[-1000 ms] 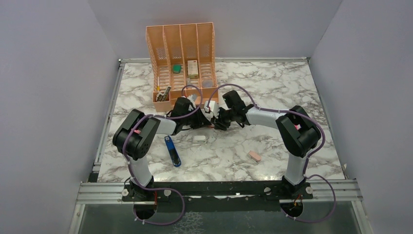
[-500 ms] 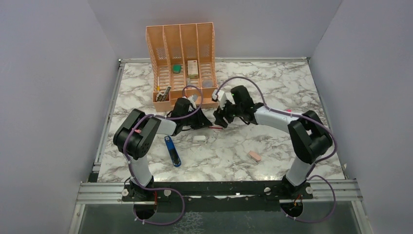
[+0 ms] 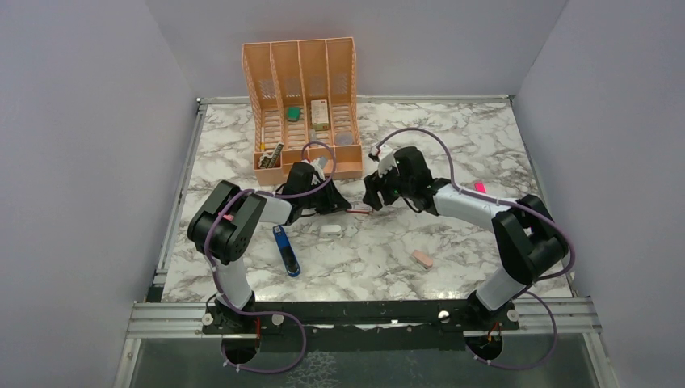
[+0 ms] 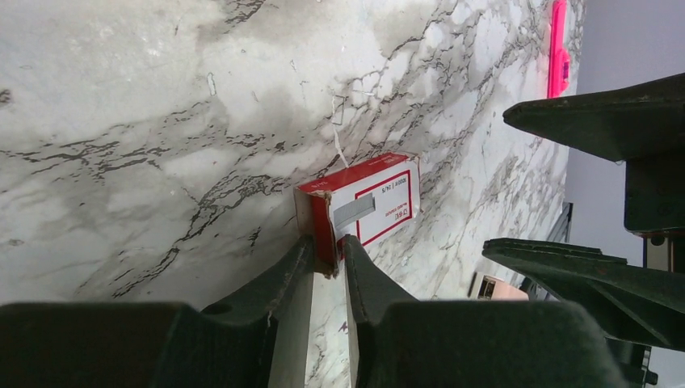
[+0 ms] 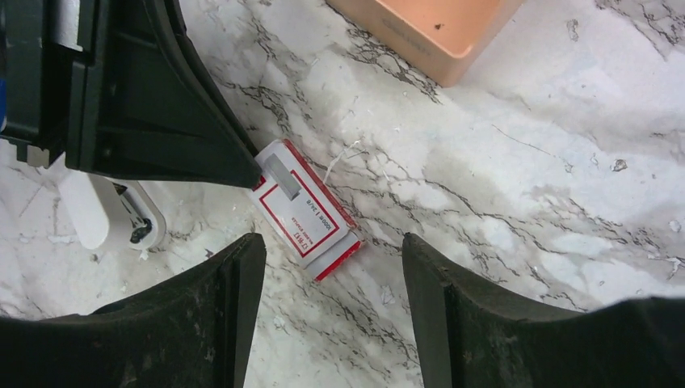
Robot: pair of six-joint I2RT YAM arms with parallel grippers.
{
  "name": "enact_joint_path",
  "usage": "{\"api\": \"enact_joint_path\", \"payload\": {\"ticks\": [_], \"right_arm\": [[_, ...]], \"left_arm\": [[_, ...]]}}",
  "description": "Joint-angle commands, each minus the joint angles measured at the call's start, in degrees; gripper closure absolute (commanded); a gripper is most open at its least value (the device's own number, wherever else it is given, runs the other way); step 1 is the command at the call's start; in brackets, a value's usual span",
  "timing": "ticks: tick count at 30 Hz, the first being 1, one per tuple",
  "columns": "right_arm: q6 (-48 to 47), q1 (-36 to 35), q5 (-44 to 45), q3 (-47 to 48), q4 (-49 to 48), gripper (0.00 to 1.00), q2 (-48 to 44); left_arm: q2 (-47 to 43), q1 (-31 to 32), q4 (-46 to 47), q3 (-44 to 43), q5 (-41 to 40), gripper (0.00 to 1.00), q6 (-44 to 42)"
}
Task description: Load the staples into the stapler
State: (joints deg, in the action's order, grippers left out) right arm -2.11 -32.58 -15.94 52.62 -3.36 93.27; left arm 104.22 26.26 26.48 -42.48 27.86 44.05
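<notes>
The red-and-white cardboard box of staples [image 3: 356,212] lay flat on the white marbled desk [image 3: 452,137], near its middle and between the two arms. The left fingers [image 4: 300,265] were drawn narrow, pinching one corner of the box at its near end. The right fingers [image 5: 242,279] stood wide apart and held nothing, hovering just above it. Seen from the right wrist, the box's long axis ran on a slant. It led from the left arm's pinch toward the gap between the right fingers, with the free short end pointing at that gap. In my judgement the right arm was the one placed to take that free end, and its fingers would have to turn to sit across the slanted box.

The slim blue stapler with a black end [image 3: 286,250] lay well apart, toward the near left of the desk and closer to the left arm's base.

Only the overhead view showed the stapler. It gave the box as a mere red sliver. The left wrist view showed the pinch itself and the box's printed face. The right wrist view showed the spread of the right fingers over it. No view showed clearly whether the tray sat inside the sleeve.
</notes>
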Motion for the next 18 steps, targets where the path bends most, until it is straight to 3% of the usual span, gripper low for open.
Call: {"api": "enact_joint_path", "payload": {"ticks": [1,6,10,14,18], "right_arm": [[-7.50,0.23,-0.44,-0.02,1.81,0.34,-0.79],[-20.62,0.42,-0.23,0.73,5.99,0.35,0.57],[-29.85,1.45,-6.15,1.51,10.17,0.34,0.08],[-35.13,2.21,-10.95,3.51,15.52,0.34,2.28],[-36.75,2.41,-9.26,4.66,17.12,0.34,5.42]], "left_arm": [[0.54,-0.29,-0.08,-1.58,3.07,0.81,-1.94],[2.25,-0.68,-1.04,-4.52,5.26,0.89,-2.14],[3.39,-1.18,-4.27,-6.02,5.96,0.92,-4.69],[4.92,-1.47,-5.50,-7.40,7.18,0.92,-5.79],[4.63,-1.54,-6.73,-8.09,6.66,0.92,-7.00]]}}
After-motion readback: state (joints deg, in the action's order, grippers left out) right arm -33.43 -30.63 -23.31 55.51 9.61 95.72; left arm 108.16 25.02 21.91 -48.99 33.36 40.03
